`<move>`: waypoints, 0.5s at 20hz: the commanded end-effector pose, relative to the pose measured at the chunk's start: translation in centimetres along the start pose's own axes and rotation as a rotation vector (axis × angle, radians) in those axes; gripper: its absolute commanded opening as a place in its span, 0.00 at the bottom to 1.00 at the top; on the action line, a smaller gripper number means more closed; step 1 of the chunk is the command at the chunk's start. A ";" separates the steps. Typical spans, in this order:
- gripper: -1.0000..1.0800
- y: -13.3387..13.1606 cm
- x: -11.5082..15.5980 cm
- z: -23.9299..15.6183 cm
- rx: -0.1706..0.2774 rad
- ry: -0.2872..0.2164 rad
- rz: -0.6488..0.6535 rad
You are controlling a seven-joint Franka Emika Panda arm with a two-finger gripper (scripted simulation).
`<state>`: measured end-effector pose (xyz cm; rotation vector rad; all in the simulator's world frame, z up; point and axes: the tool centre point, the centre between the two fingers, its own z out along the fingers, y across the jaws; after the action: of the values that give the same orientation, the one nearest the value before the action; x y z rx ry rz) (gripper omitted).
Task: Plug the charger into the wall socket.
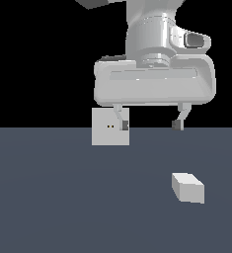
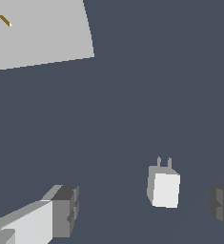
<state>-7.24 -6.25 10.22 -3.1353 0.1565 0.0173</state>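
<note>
Pincer (image 1: 150, 124) spread wide and holding nothing, raised above the table (image 1: 63, 197); charger (image 1: 188, 187) lying well apart from the upright wall socket (image 1: 107, 133).

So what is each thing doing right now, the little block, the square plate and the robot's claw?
charger: lying loose on the floor, unplugged, its two prongs showing in the wrist view, nothing holding it.
wall socket: standing upright, its two holes empty.
gripper: open, empty, up in the air above the floor.
</note>
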 end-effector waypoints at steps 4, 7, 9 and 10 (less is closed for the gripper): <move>0.96 2.4 -1.9 2.0 -0.003 0.030 0.045; 0.96 3.3 -2.7 2.8 -0.004 0.041 0.063; 0.96 3.8 -3.1 3.3 -0.004 0.047 0.072; 0.96 4.0 -3.2 3.4 -0.004 0.050 0.076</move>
<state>-10.57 -9.60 7.12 -3.1342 0.2658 -0.0515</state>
